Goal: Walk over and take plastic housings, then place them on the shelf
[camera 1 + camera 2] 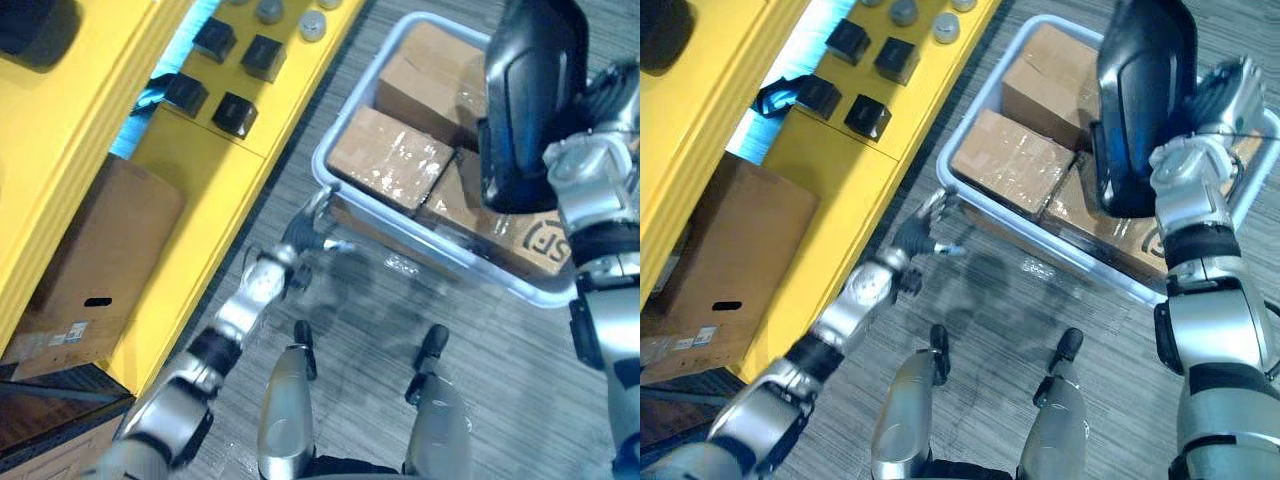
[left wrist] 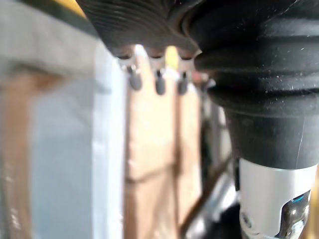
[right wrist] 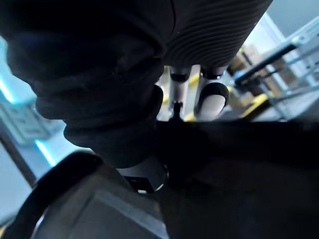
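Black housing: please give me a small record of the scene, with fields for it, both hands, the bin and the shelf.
housing: large, black, held up over the bin
right hand: grips the housing
left hand: open, near the bin's corner, holds nothing
bin: pale, holds cardboard boxes
shelf: yellow, small black parts on it

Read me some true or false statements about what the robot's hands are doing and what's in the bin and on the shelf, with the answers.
1. The right hand holds a large black housing. True.
2. The bin contains cardboard boxes. True.
3. The left hand grips a cardboard box. False: it holds nothing, its fingers relaxed near the bin's corner.
4. The yellow shelf has nothing on it. False: small black parts sit on it.
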Tool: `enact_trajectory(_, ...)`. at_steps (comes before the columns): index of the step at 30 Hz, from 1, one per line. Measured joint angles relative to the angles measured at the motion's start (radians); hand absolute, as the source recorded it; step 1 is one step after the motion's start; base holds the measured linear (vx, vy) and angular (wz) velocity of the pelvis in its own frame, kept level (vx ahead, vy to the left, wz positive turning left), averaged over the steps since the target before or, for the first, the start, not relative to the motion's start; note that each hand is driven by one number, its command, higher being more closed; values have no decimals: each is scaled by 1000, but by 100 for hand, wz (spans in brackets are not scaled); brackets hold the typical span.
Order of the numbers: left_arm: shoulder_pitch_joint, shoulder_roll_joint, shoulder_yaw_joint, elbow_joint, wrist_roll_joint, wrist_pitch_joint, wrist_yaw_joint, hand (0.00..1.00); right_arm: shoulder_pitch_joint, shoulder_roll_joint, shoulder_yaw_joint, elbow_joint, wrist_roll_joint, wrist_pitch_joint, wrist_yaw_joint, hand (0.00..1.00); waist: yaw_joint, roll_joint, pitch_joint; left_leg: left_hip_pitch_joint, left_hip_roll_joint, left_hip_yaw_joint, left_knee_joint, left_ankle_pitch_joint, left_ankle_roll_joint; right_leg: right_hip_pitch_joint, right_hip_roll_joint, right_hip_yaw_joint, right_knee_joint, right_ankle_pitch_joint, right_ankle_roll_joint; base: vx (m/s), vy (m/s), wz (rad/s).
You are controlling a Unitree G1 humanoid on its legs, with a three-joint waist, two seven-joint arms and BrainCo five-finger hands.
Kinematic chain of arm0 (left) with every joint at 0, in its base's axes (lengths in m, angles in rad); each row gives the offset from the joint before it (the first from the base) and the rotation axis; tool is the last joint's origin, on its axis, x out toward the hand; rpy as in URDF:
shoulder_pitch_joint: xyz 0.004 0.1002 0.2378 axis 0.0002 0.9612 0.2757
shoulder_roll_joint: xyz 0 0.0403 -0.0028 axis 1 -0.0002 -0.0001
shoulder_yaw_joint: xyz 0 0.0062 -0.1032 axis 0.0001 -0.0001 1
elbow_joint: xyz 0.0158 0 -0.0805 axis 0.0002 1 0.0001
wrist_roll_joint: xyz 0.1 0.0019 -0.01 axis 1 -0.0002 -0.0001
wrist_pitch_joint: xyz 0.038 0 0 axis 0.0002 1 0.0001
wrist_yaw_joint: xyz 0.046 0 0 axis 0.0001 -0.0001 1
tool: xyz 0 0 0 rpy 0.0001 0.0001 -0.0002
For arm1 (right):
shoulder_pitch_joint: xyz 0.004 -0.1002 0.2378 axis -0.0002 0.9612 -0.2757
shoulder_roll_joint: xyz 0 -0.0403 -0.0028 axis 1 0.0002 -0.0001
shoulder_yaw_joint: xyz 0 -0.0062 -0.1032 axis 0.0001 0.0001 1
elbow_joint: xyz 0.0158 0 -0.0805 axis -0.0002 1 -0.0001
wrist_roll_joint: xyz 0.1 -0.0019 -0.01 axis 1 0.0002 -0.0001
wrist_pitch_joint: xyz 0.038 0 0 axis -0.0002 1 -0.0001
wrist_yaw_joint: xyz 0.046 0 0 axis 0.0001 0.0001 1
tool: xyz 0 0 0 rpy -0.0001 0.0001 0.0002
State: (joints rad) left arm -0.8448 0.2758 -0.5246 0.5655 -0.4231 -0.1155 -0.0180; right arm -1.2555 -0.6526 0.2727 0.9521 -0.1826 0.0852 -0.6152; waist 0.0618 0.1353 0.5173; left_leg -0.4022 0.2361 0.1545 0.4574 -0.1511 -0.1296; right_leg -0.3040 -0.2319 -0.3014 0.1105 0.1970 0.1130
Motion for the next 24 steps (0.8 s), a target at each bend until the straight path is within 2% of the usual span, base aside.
enact_trajectory(2, -64, -28, 0, 77, -76, 44, -2, 0, -35, 23, 11, -1, 0, -16, 0, 100, -20, -10, 1, -15, 3, 7, 2, 1, 0, -20, 1, 6, 0, 5, -1, -8, 4, -14)
enact_trajectory(4, -129, -86, -1, 192, -136, 86, 18, 0, -61, 50, 31, 0, -11, -28, -1, 100, -30, -31, 5, -26, 8, 24, 4, 1, 0, -47, 7, 27, 0, 11, -5, -1, 1, -22)
enact_trajectory(7, -154, -135, 0, 264, -222, 129, 74, 0, -72, 83, 39, 0, -31, -41, -13, 100, -55, -35, 7, -35, 8, 26, 4, 1, 0, -58, 7, 31, 0, 11, -6, 10, -2, -5)
enact_trajectory(9, -172, -147, 1, 287, -262, 142, 110, 0, -89, 95, 45, 0, -33, -41, -20, 100, -55, -37, 8, -38, 10, 38, 3, 1, 0, -72, 9, 43, 0, 14, -7, -2, -3, -16)
enact_trajectory(13, -207, -155, 3, 307, -355, 142, 159, 0, -106, 126, 85, -1, -39, -79, -39, 100, -64, -42, 11, -39, 12, 51, 5, 1, 0, -83, 11, 59, 1, 17, -7, -6, -3, -8)
enact_trajectory(16, -221, -164, 6, 307, -363, 137, 179, 0, -108, 162, 86, -1, -38, -98, -42, 100, -75, -52, 17, -39, 12, 52, 6, 0, 0, -86, 11, 62, 1, 17, -7, -6, -2, -1)
enact_trajectory(20, -248, -185, 17, 308, -363, 96, 249, 0, -113, 210, 86, -17, -35, -132, -60, 100, -77, -71, 19, -56, 12, 70, 8, 0, 0, -119, 12, 84, 3, 25, -5, -14, -10, -10)
enact_trajectory(23, -261, -206, 42, 315, -368, 83, 279, 0, -113, 232, 86, -25, -29, -148, -68, 100, -83, -71, 19, -53, 12, 72, 7, 0, 0, -119, 12, 87, 3, 25, -5, 2, -3, -4)
enact_trajectory(24, -268, -207, 42, 318, -385, 62, 284, 0, -113, 236, 86, -36, -28, -158, -74, 100, -85, -71, 19, -54, 12, 71, 7, 0, 0, -119, 12, 87, 3, 25, -5, 0, 0, 0)
